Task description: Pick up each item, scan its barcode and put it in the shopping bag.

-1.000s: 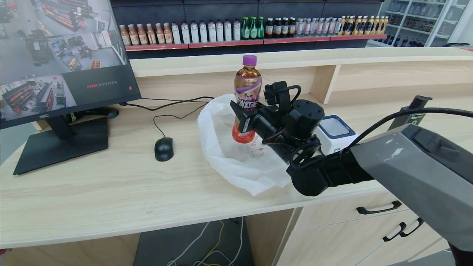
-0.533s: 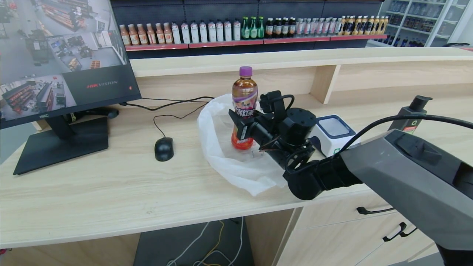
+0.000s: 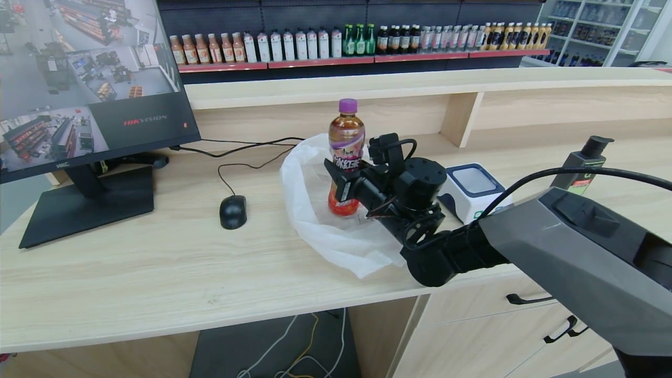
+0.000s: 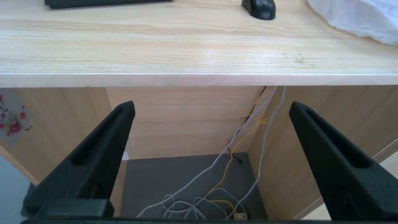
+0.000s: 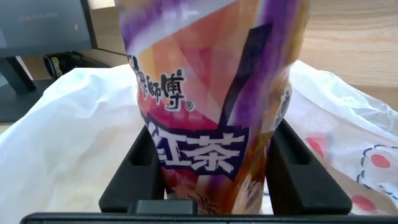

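In the head view the right gripper (image 3: 344, 176) sinks toward 6 o'clock and takes the bottle (image 3: 345, 142) down with it. The purple cap (image 3: 347, 105) drops lower, and the bottle's base now sits low inside the open shopping bag (image 3: 315, 220). The gripper also drifts slightly toward 7 o'clock, uncovering more of the scanner (image 3: 475, 181).

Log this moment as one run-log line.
phase: bagging | right claw: shut on tea bottle, upright over white shopping bag | left claw: open, empty, in front of counter | barcode scanner: beside bag
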Tool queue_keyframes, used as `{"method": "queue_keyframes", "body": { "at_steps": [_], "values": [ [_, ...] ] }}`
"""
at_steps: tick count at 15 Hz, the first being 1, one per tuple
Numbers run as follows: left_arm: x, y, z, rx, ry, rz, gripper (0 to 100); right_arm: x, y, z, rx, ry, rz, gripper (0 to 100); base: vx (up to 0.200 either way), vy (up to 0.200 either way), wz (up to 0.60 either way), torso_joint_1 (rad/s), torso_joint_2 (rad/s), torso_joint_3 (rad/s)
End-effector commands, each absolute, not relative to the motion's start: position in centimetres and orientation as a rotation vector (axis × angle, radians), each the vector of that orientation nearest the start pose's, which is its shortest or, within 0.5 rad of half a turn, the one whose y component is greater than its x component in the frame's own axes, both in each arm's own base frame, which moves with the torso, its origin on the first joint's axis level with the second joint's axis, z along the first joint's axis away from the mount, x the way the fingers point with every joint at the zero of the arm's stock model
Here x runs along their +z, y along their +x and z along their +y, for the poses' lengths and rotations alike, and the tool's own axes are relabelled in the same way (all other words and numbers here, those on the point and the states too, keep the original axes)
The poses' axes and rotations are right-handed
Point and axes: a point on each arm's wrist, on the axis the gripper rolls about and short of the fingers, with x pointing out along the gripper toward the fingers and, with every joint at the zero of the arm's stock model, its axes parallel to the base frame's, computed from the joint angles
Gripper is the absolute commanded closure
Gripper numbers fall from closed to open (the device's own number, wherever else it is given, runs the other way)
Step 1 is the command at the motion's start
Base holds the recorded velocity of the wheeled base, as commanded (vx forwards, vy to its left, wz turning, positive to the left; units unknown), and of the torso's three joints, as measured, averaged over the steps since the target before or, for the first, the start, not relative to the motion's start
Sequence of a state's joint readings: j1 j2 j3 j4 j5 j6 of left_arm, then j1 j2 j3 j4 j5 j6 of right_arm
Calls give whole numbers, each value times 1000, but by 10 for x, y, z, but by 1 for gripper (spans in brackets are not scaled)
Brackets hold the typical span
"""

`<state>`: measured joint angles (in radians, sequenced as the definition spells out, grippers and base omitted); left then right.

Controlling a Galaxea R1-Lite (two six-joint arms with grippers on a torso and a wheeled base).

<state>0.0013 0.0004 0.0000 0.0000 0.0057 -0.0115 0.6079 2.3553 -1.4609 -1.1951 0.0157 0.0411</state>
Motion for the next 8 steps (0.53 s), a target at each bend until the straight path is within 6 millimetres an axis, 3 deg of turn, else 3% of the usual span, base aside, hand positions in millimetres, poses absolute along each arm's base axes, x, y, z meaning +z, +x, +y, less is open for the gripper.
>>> {"method": "queue_keyframes", "body": {
  "at_steps": [1,8],
  "values": [
    [75,-23,0,8,-12,0,0,149,392,274,626,126,-264,100,0,0,0,0,0,0],
    [75,-23,0,8,-12,0,0,141,394,275,626,120,-248,100,0,0,0,0,0,0]
  ]
}}
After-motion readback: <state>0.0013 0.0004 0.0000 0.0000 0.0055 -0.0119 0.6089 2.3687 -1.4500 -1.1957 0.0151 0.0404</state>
